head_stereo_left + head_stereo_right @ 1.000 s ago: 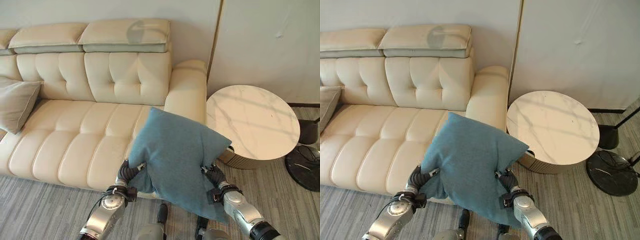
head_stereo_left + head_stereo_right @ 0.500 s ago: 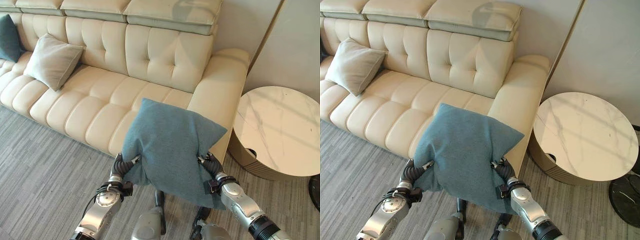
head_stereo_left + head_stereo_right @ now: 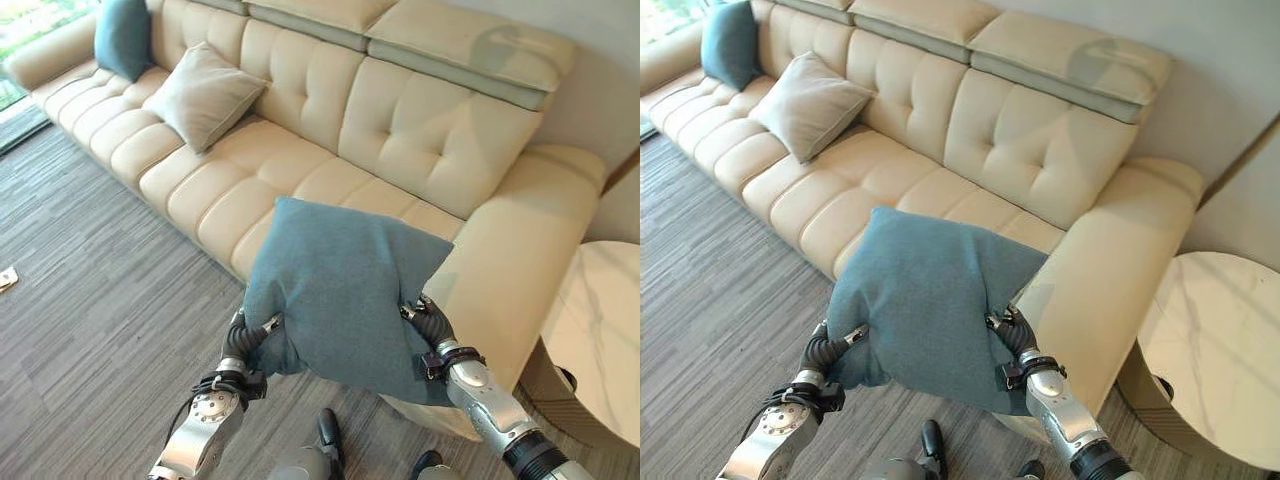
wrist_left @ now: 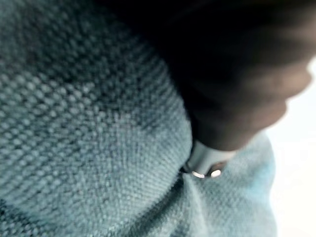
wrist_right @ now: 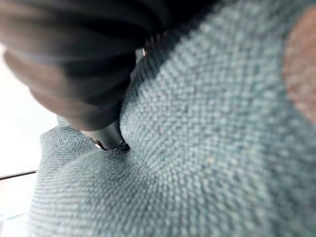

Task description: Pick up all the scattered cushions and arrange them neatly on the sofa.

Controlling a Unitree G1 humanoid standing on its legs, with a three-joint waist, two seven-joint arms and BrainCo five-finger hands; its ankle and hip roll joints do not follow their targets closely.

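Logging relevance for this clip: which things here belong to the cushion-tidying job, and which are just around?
Job:
- teal cushion, carried between left hand and right hand
- sofa
- beige cushion on the seat
- second teal cushion at the sofa's far end

Just around:
- round marble side table
- small item on the floor, too small to identify

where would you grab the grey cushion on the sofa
By the two side corners of the grey cushion, one robot hand each, coming from the front. It leans tilted against the sofa backrest, so those corners stand free while its back is blocked.
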